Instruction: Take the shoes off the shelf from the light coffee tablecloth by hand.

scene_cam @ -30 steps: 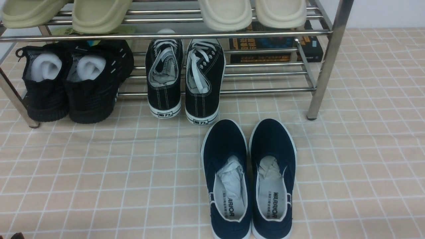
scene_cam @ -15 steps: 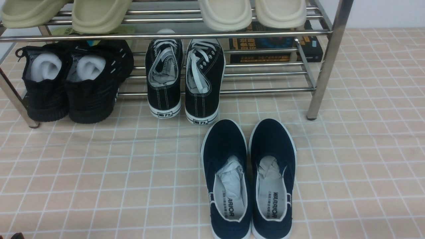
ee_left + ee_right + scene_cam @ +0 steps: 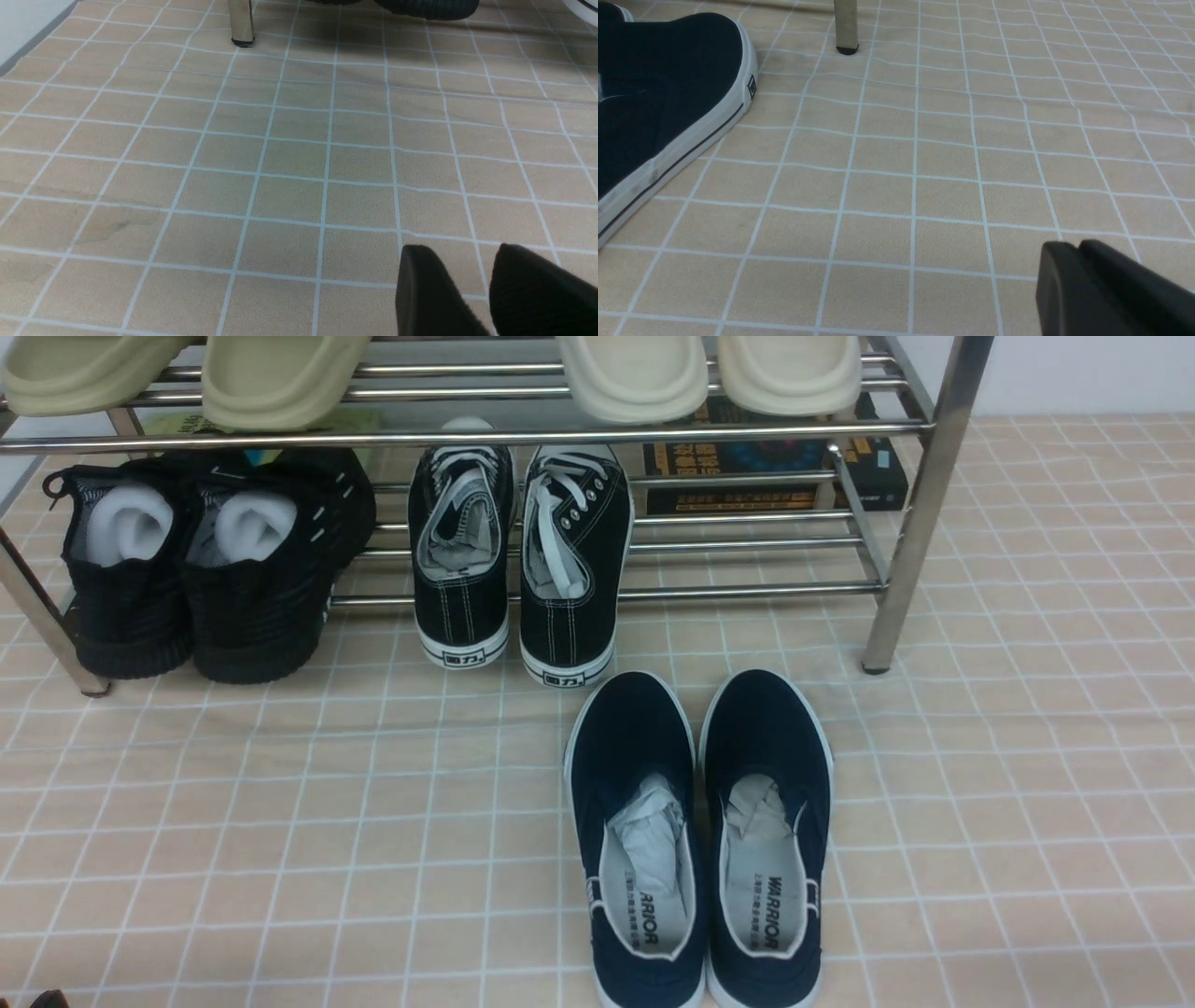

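A: In the front view, where are your navy WARRIOR slip-ons point(image 3: 766, 737)?
B: Lower centre of the frame, on the grid tablecloth point(image 3: 280, 859), toes towards the chrome shoe rack point(image 3: 896, 541). Expect light, soft canvas and firmer rubber; pinch each heel's side wall.
A: Your left wrist view?
B: Your left gripper point(image 3: 460, 289) has a narrow gap between its fingers, nothing between them; no slip-on shows.
A: Your right wrist view?
B: Your right gripper's point(image 3: 1078, 284) fingertips meet, empty, well apart from the slip-on at upper left.
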